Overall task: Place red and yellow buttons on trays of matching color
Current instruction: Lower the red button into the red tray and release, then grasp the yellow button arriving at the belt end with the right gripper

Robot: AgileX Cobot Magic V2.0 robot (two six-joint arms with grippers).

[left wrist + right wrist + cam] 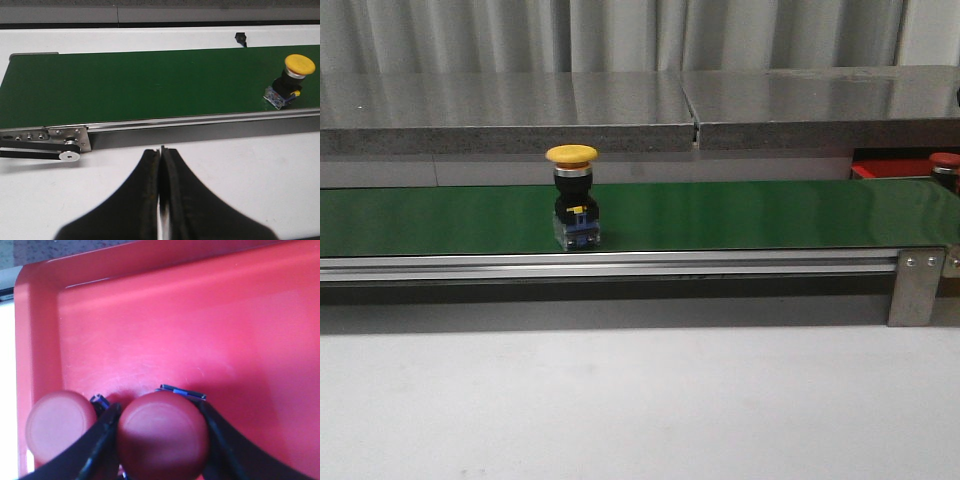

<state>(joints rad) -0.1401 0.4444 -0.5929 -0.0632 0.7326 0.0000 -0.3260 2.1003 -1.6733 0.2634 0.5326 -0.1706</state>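
Note:
A yellow button (572,198) stands upright on the green belt (740,215); the left wrist view shows this yellow button (294,75) near the belt's front edge. My left gripper (161,150) is shut and empty over the white table, in front of the belt and well away from that button. My right gripper (160,410) is shut on a red button (163,435) over the red tray (165,325). A second red button (59,426) stands in the tray just beside one finger. The front view shows only a strip of the red tray (888,169) and one red button (945,163) at the far right. No yellow tray is in view.
The belt runs across the table on an aluminium frame (620,265) with a bracket (917,287) at its right end. A drive pulley (69,155) and bracket sit at the belt's other end. A grey shelf (620,110) runs behind the belt. White table (640,400) lies in front.

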